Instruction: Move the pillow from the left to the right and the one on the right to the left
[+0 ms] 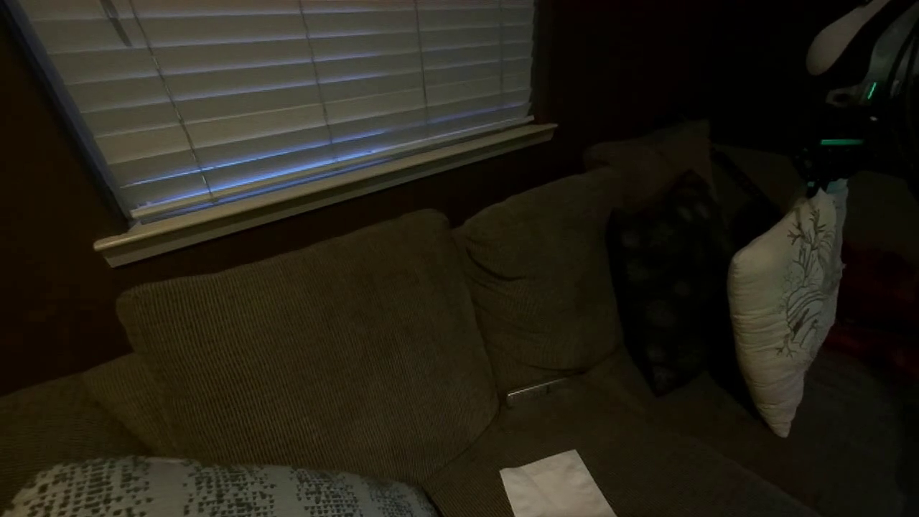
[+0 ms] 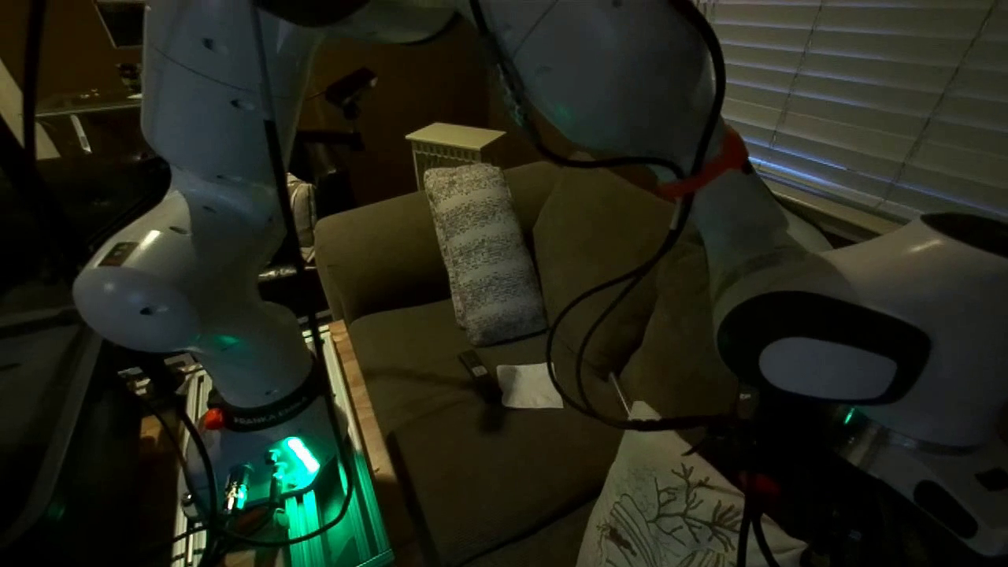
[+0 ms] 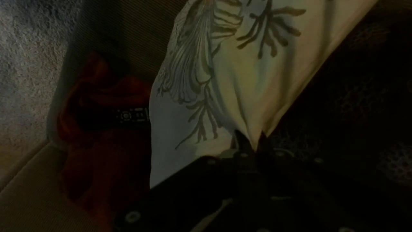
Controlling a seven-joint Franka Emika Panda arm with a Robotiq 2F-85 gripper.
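Ribbed sofa (image 2: 528, 465), dimly lit. White coral-print pillow (image 1: 786, 309): one, three o'clock in an exterior view, corner pinched in my gripper (image 3: 254, 143). Speckled striped pillow (image 2: 488, 260): one, eleven o'clock from the flat white square (image 2: 530, 386).

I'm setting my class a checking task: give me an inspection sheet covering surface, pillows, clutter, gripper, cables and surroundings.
Surface: couch, dimly lit.
Pillows: white pillow hangs by a corner; whether it touches the couch is unclear. Patterned pillow, probably the swap partner, stands tilted near the armrest.
Clutter: white square and remote-shaped object on the couch; red cloth with a remote; dark pillow.
Gripper: closed on the white pillow.
Cables: black cable looping along the arm.
Surroundings: lowered window blinds.
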